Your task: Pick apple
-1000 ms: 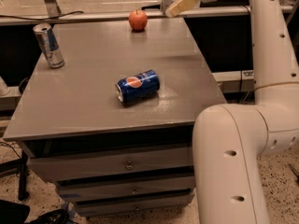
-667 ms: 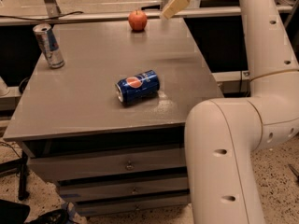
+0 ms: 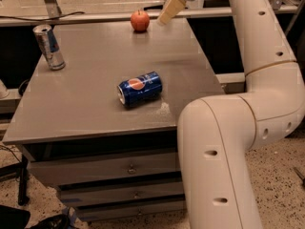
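Observation:
The small red-orange apple point(image 3: 139, 20) sits upright near the far edge of the grey table point(image 3: 95, 99). My gripper point(image 3: 170, 9) hangs just right of the apple and slightly above it, near the table's far right corner, not touching it. Only one tan finger shows clearly. The white arm comes in from the right and rises along the table's right side.
A blue Pepsi can point(image 3: 139, 88) lies on its side in the middle of the table. A tall silver energy-drink can point(image 3: 48, 46) stands at the left edge. Drawers sit below the tabletop. A metal rail runs behind the table.
My gripper has moved left and slightly down, closer to the apple. The apple and both cans have not moved.

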You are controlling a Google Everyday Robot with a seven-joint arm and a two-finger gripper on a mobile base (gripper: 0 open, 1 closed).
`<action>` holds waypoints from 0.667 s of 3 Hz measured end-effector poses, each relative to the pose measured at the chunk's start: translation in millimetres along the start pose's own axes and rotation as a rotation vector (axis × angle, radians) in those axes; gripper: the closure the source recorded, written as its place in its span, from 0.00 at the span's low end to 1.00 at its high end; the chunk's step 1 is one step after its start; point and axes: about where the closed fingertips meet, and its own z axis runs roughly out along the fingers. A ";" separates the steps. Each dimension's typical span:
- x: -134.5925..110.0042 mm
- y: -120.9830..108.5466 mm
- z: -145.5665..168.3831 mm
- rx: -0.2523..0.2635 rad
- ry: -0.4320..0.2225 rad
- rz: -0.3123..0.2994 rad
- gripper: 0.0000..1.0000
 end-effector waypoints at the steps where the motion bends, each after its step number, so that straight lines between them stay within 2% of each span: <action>1: 8.4 7.2 5.3 -0.025 0.043 0.016 0.00; 2: 22.1 23.4 -1.3 -0.081 0.138 0.030 0.00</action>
